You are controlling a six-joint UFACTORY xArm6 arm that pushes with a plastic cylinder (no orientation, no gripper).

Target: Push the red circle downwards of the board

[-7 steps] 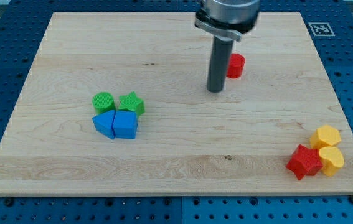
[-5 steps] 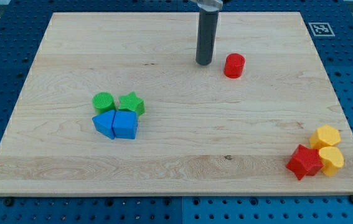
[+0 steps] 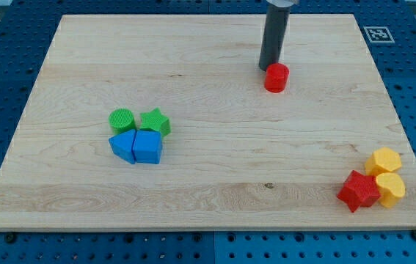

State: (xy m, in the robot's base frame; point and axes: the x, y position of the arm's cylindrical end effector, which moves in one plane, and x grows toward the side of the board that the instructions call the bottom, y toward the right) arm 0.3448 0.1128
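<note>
My tip (image 3: 268,68) just above red circle (image 3: 276,78)

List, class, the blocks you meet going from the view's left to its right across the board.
green circle → blue blocks → green star → red circle → red star → yellow blocks. My tip sits just above the red circle, at its upper left.
</note>
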